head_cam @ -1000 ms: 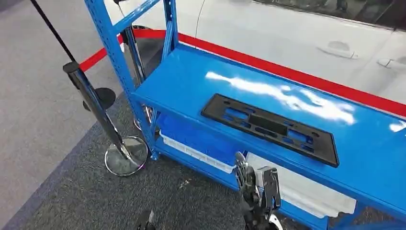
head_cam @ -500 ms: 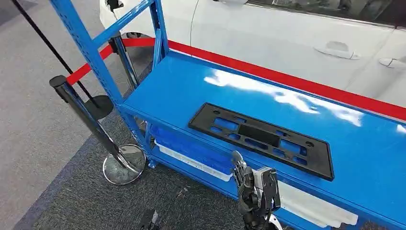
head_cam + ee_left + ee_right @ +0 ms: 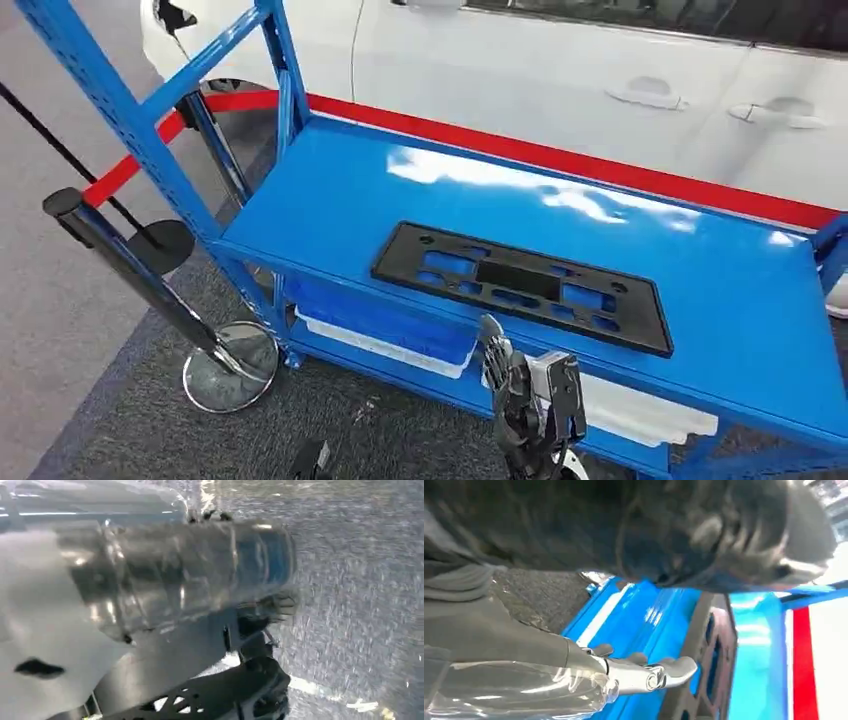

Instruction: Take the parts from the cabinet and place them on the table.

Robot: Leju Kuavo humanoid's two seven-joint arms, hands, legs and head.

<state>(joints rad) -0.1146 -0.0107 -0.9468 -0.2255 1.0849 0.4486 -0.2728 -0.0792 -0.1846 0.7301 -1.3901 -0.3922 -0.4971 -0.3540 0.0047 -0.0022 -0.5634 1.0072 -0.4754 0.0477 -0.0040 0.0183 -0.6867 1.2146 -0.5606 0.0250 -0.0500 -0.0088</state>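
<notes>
So there's a white car (image 3: pixel 560 70) parked right behind everything, cut off along the top so you only get door panels and handles, with a red strip (image 3: pixel 560 160) running along the far edge of the blue rack (image 3: pixel 330 200). The rack's top shelf carries the long black part (image 3: pixel 520 287), a flat frame with cut-outs, lying near the front edge and roughly centred, slightly angled to it. Under the shelf there's a blue bin (image 3: pixel 385 310) and a whitish bin (image 3: pixel 640 410), both mostly hidden by the shelf so I can't make out what's in them. A chrome barrier post (image 3: pixel 150 290) stands on the grey carpet off the rack's left corner. The right hand (image 3: pixel 530 400) is raised just in front of the front edge, below the part and not touching it, fingers apart with nothing in them; its wrist view is blurry. The left hand (image 3: pixel 312 462) barely pokes in at the bottom, and its wrist view is a smeared mess, so can't tell if it's spread or curled.
</notes>
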